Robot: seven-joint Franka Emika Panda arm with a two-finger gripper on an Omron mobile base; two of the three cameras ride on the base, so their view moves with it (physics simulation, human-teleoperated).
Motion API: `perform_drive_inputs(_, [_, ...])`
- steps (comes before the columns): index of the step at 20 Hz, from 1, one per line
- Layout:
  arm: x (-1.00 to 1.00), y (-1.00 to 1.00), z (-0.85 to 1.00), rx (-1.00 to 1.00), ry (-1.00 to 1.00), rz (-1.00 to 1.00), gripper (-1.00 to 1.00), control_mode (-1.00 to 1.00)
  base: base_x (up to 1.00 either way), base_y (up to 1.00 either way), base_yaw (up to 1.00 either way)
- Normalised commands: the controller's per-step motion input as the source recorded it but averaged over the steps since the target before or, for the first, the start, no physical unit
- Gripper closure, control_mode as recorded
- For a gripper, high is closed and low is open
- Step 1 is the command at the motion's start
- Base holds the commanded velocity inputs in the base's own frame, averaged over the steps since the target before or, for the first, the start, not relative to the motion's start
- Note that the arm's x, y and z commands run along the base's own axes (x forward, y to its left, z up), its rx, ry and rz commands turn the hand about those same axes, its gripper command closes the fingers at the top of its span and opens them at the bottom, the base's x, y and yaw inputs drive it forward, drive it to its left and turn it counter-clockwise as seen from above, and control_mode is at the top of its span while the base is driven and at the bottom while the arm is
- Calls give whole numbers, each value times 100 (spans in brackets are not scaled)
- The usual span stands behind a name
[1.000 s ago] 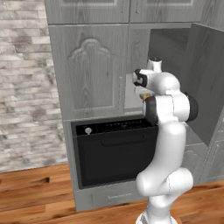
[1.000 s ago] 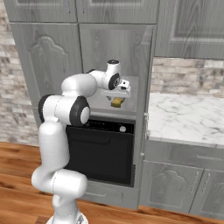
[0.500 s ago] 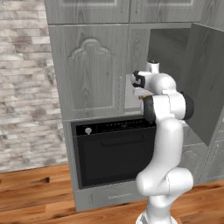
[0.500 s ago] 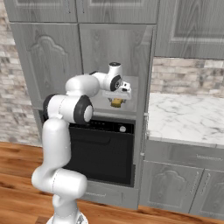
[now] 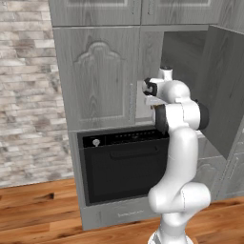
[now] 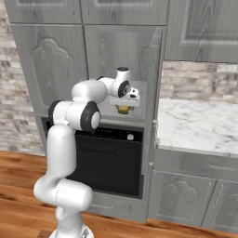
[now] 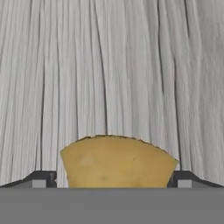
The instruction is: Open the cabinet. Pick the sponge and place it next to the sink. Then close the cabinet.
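The cabinet (image 5: pixel 100 81) has its left door shut and its right door (image 5: pixel 224 86) swung open. Inside, on the shelf (image 6: pixel 139 104), lies the sponge (image 6: pixel 123 109), a small mustard-yellow block. My gripper (image 6: pixel 124 105) reaches into the opening and hangs right above the sponge. In the hand view the sponge (image 7: pixel 118 162) sits between the two spread fingertips (image 7: pixel 41 179), with the gripper (image 7: pixel 112 180) open and the pads apart from its sides. The sink is out of view.
A black oven (image 6: pixel 107 158) sits directly under the cabinet shelf. A marble counter (image 6: pixel 195 125) stretches to the right, with grey low cabinets (image 6: pixel 186 200) beneath it. The open door stands close to the arm's right side. A brick wall (image 5: pixel 26 95) is at the left.
The arm has reached slightly deeper into the cabinet, bringing the hand closer over the sponge. The gripper has stayed open, and the sponge has not moved.
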Motion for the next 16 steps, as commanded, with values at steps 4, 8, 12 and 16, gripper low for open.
perform_drive_inputs(4, [0,0,-10,0,8,1,-100,-100,0,0,0])
perform_drive_inputs(8, [0,0,0,0,0,0,100,-100,0,0,0])
perform_drive_inputs(12, [0,0,0,0,0,0,100,-100,0,0,0])
perform_drive_inputs(16, [0,0,0,0,0,0,100,-100,0,0,0])
